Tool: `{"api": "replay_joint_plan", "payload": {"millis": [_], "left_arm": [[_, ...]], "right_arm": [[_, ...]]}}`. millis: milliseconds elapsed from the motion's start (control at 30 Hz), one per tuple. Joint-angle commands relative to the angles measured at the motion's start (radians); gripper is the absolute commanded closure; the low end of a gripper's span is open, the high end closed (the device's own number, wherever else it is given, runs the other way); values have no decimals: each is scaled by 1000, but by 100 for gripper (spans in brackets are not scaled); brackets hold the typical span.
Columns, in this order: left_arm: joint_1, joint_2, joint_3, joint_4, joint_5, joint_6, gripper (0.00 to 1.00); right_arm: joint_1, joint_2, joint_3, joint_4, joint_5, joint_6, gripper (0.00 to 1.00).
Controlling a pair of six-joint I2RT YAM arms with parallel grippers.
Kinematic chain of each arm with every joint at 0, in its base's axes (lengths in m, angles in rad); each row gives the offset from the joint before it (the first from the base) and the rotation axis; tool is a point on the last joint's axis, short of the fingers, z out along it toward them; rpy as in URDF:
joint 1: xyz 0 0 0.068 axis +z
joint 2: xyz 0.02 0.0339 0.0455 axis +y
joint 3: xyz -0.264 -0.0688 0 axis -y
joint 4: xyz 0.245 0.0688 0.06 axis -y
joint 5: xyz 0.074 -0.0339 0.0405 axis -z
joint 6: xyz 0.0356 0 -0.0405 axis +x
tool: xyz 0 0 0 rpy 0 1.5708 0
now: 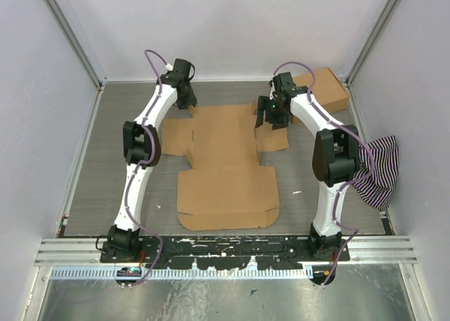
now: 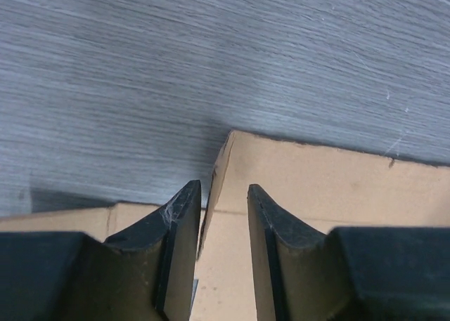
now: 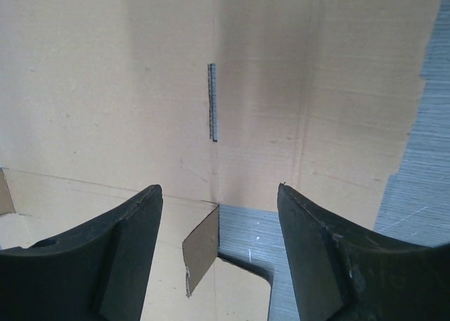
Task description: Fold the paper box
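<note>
The paper box (image 1: 226,168) lies unfolded and flat in the middle of the grey table, its panels, side flaps and slits all showing. My left gripper (image 1: 187,105) is down at the box's far left corner. In the left wrist view the left gripper (image 2: 223,187) is open, and a raised cardboard edge (image 2: 214,187) stands between its fingers, close to the left finger (image 2: 179,223). My right gripper (image 1: 271,124) hangs over the far right side flap. In the right wrist view the right gripper (image 3: 219,189) is wide open above the cardboard, over a small upturned flap (image 3: 200,254) below a thin slit (image 3: 211,102).
A compact flat brown carton (image 1: 325,89) lies at the back right corner. A black-and-white striped cloth (image 1: 376,170) hangs at the right wall. White walls enclose the table on three sides, and a metal rail (image 1: 225,249) runs along the near edge.
</note>
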Motion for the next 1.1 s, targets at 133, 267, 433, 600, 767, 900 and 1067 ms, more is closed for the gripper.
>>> {"api": "replay_joint_plan", "payload": {"millis": [133, 267, 433, 600, 767, 900, 1067], "left_arm": [[7, 47, 30, 102, 35, 5, 96], [10, -16, -9, 125, 40, 36, 100], [12, -241, -194, 300, 48, 139, 100], [12, -461, -432, 527, 25, 261, 100], [17, -536, -466, 521, 137, 353, 100], [16, -597, -575, 563, 197, 390, 98], [16, -668, -689, 623, 245, 426, 100]], "right_arm": [[-23, -96, 25, 5, -34, -12, 28], [-33, -99, 38, 10, -28, -17, 28], [-40, -121, 80, 29, -29, -38, 28], [-40, -178, 93, 77, -38, -65, 28], [-39, -246, 101, 123, -56, -68, 28], [-41, -299, 140, 113, -68, -65, 28], [-47, -327, 199, 39, -69, -54, 28]]}}
